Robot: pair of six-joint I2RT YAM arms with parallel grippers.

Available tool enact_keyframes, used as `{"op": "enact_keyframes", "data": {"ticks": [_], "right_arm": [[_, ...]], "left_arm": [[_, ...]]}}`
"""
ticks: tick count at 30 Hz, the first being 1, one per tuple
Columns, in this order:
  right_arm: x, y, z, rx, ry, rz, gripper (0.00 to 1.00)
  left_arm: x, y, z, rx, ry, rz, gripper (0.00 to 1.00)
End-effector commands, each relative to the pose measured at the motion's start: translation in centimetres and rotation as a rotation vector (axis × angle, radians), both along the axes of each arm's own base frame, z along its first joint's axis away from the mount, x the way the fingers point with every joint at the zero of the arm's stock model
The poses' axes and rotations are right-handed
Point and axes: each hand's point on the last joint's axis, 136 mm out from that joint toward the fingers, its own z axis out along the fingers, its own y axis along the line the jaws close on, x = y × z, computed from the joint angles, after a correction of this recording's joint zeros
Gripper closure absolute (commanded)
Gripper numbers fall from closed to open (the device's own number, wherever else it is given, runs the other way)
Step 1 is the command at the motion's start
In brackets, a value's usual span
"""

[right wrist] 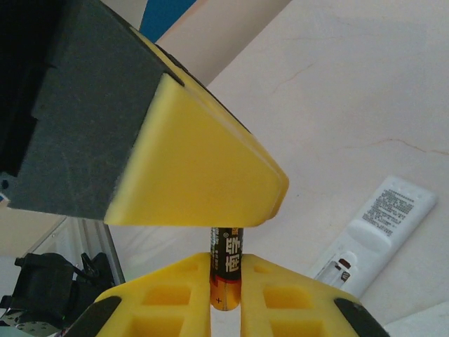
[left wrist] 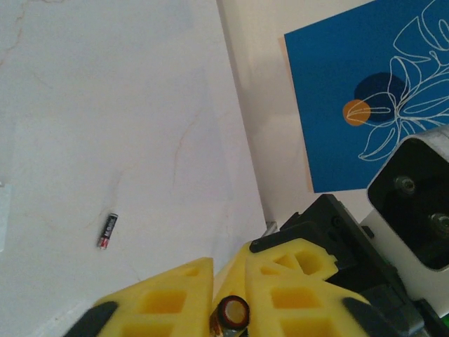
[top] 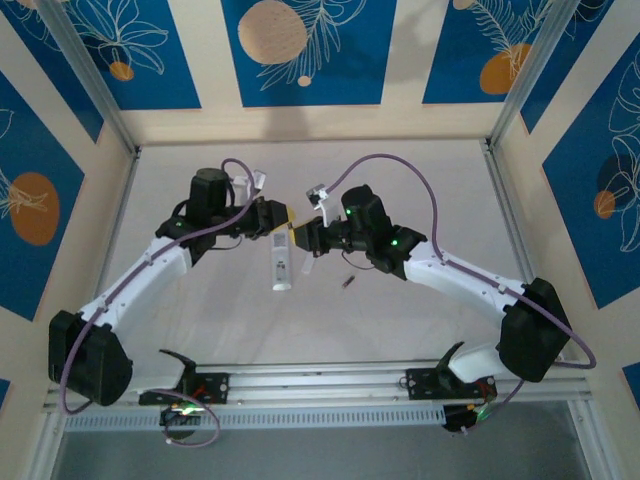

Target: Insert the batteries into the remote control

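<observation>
One battery point(right wrist: 226, 263) stands upright between the yellow fingers of my right gripper point(right wrist: 226, 295), which is shut on it. Its upper end runs in behind a finger point(right wrist: 196, 168) of my left gripper. In the left wrist view the same battery point(left wrist: 233, 314) shows end-on in the narrow gap of my left gripper point(left wrist: 228, 309), whose pads close on it. Both grippers point(top: 280, 218) point(top: 303, 238) meet high above the table. The white remote point(right wrist: 375, 235) lies back up with its compartment open. A second battery point(top: 348, 283) point(left wrist: 107, 231) lies loose on the table to the right.
A small white piece point(top: 307, 268) lies beside the remote. The aluminium rail point(top: 320, 375) carrying both arm bases runs along the near edge. Blue patterned walls and metal posts point(top: 100, 95) enclose the white table on three sides.
</observation>
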Motion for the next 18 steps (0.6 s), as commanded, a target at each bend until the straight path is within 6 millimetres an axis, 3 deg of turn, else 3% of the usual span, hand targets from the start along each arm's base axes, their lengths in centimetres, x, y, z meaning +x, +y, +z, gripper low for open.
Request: {"op": "enact_keyframes", "data": {"ticks": [1,7,14,18], "right_arm": [[0.4,0.1,1.6,0.046,-0.034,-0.01,0.85],[0.4,-0.1,2.5,0.084,-0.035,-0.054,0.74],[-0.3,-0.5,2.1,0.089,-0.025,-0.054,0.78],[-0.1,-1.2,1.3,0.065,-0.023,-0.085,0.62]], "left_arm": [[-0.5,-0.7,0.0,-0.029,0.011,-0.04,0.9],[0.4,-0.1,0.1,-0.074,0.035,0.046,1.0],[1.0,-0.2,0.0,-0.143,0.065,0.04,1.0],[1.0,0.0,0.0,-0.13,0.057,0.04,1.0]]}}
